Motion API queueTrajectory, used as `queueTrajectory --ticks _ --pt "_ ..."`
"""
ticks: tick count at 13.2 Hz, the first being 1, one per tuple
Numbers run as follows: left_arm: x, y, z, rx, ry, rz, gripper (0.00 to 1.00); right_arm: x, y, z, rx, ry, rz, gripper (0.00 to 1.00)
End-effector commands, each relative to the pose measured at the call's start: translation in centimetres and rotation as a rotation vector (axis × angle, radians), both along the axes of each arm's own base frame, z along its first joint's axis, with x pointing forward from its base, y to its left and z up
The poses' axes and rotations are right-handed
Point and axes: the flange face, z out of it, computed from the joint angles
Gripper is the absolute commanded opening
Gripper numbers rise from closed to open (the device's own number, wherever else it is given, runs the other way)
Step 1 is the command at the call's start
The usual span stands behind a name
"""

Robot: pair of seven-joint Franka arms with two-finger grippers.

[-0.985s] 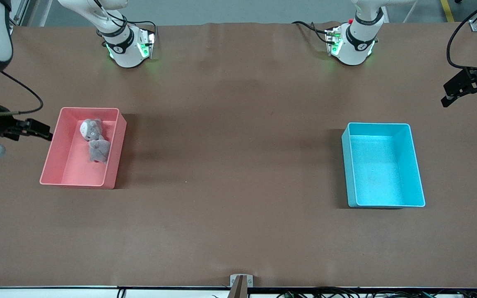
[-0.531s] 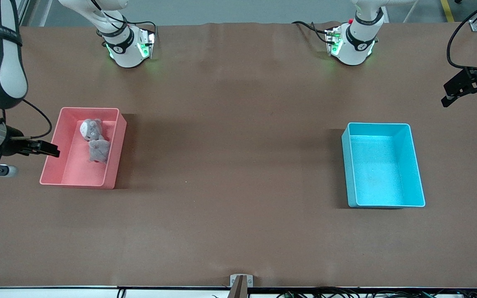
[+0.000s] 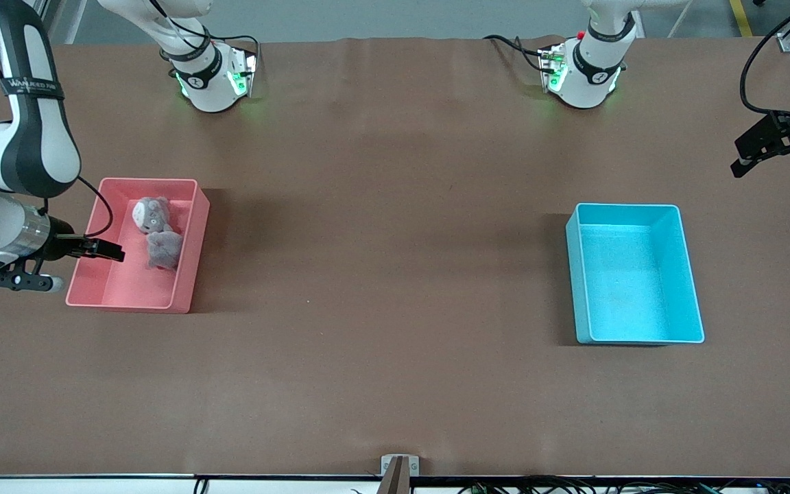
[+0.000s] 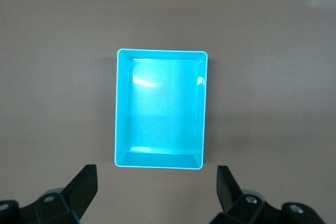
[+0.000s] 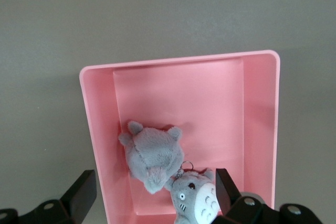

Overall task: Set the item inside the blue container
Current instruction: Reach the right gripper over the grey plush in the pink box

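Observation:
The blue container stands empty toward the left arm's end of the table; the left wrist view looks straight down into it. The item, a grey plush pair joined by a keyring, lies in the pink bin. One plush is plain grey, the other has a white belly. My right gripper hangs open over the pink bin's wall at the right arm's end, holding nothing. My left gripper waits open above the table's end, beside the blue container.
The two arm bases stand along the table's edge farthest from the front camera. A small metal bracket sits at the edge nearest that camera. Brown tabletop stretches between the two bins.
My right arm has swung in over the table, carrying its open gripper to the pink bin's wall. The left arm, the plush and both bins have not moved.

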Motion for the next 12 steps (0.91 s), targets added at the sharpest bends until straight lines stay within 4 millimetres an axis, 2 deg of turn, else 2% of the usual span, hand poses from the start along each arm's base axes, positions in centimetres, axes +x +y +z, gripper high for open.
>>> queueTrajectory --ticks 1,7,12 --pt "-0.3 0.0 0.6 -0.012 0.002 -0.012 1.0 -1.3 -0.3 0.6 0.015 -0.014 -0.019 1.0" --pt "-0.3 0.0 0.6 -0.012 0.002 -0.012 1.0 -1.8 -0.1 -0.5 0.015 -0.006 -0.029 1.0" --pt "-0.3 0.0 0.6 -0.012 0.002 -0.012 1.0 -2.0 0.3 0.5 0.012 -0.004 -0.067 1.0"
